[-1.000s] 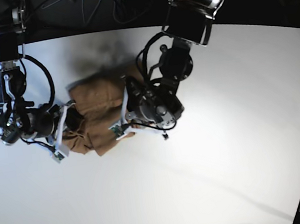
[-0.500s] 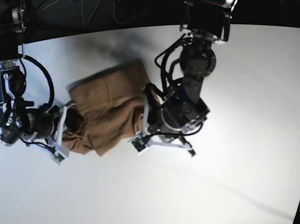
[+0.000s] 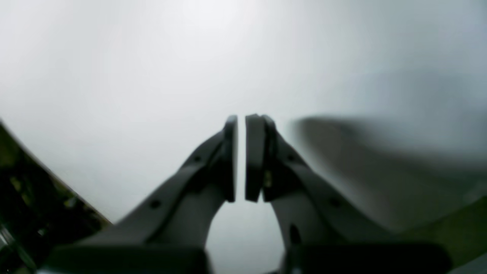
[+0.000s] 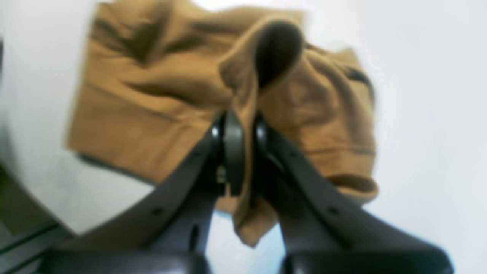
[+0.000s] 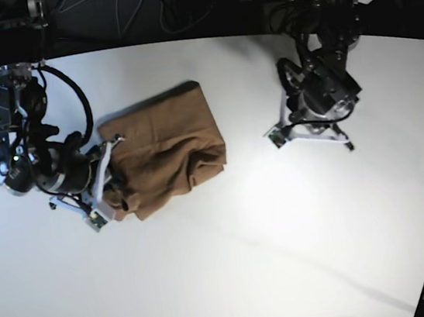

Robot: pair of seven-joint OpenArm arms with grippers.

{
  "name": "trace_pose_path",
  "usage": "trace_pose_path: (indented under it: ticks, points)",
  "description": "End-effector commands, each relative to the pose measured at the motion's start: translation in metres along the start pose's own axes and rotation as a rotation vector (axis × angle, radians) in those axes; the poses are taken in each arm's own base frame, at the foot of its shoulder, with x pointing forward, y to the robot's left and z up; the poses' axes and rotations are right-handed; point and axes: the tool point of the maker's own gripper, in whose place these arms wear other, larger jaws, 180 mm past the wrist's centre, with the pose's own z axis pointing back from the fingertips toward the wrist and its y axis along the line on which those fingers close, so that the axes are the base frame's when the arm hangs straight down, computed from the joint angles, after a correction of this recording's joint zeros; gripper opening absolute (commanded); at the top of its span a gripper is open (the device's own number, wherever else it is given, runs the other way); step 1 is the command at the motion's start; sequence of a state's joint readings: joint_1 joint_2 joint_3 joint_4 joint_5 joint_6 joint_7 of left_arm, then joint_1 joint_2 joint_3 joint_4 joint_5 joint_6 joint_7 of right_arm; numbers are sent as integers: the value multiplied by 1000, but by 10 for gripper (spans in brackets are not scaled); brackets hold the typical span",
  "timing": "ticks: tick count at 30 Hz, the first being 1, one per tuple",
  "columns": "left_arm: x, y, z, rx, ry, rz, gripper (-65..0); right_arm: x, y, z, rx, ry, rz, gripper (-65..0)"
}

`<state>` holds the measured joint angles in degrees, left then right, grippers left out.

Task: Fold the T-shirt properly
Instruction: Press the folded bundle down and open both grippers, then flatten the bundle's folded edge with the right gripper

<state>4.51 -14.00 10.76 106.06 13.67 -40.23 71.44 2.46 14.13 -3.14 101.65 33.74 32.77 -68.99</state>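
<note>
A brown T-shirt (image 5: 166,150) lay bunched left of centre on the white table (image 5: 235,273), with bare surface stretching to the lower and right edges. The right gripper (image 4: 243,152), at centre left, had its jaws clamped on a fold of cloth. The left gripper (image 3: 241,158), upper right, hung well clear with jaws nearly together on nothing; "OpenArm" showed faintly at lower right.

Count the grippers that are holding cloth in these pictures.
1: the right gripper pinches the T-shirt at its edge. The left gripper, shut, holds nothing above the table.

Bright overhead light, dark curved edges in base view, both wrist views blurred.
</note>
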Motion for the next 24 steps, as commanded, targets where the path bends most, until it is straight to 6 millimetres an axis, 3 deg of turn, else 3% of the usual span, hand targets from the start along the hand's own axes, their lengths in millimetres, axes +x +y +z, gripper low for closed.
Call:
trace_pose_path:
  ticks: [1,5,10,16,24]
  points:
    - [-4,11,6,34,-1,17,-609,11,1,3,-2,-39,3,-643]
    - [-35,15,9,51,53,50,-609,10,24,-6,50,-55,-34,-643]
    - [-54,13,10,48,88,91,-609,24,53,-17,117,-89,-47,-640]
    - [-60,0,8,20,102,88,-609,38,81,-26,182,-126,-72,-637]
    - [-63,-2,8,17,108,87,-609,34,94,-29,211,-130,-101,-637]
